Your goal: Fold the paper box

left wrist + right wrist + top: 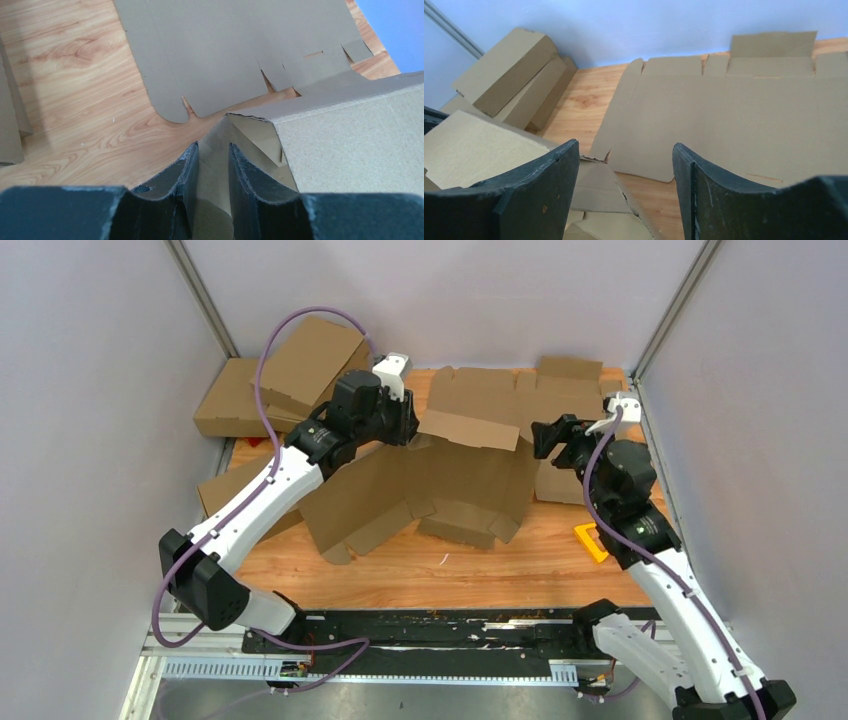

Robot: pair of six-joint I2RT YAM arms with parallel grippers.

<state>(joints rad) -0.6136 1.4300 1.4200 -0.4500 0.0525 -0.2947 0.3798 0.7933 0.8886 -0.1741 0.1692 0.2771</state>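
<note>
Wooden table [450,575], plain brown paper box [440,490]

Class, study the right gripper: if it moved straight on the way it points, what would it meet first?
Probably the raised flap of the half-folded box, seen between the open fingers of the right gripper. Depth is unclear.

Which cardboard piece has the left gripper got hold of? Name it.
The half-folded paper box in the middle: the left gripper pinches its raised edge. The flat sheet behind and the closed boxes far left lie free.
</note>
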